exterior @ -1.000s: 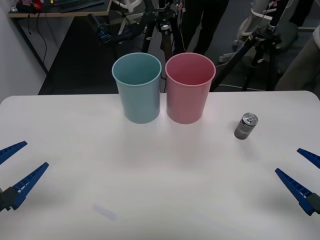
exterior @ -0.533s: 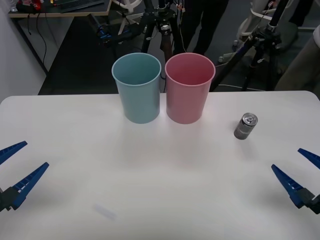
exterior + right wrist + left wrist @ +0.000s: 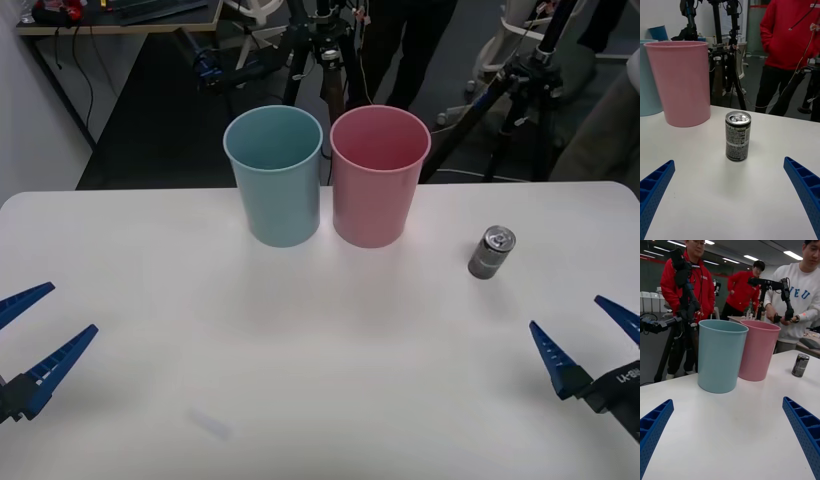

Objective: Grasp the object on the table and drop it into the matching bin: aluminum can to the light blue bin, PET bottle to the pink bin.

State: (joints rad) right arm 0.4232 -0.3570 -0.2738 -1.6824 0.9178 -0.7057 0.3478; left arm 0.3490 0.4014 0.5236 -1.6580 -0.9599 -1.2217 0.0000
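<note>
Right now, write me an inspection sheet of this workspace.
Surface: white table, bare apart from a faint smudge near the front left.
Job's things: aluminum can upright, right of the bins and apart from them; light blue bin and pink bin upright, side by side at the far edge, blue one on the left.
Clutter: nothing seen on the table.
Grippers: left gripper open, raised at the near left edge; right gripper open, near right, facing the can.
Cables: cords hang on the tripods behind the table.
Surroundings: tripods, a desk at far left and people standing behind the table.
</note>
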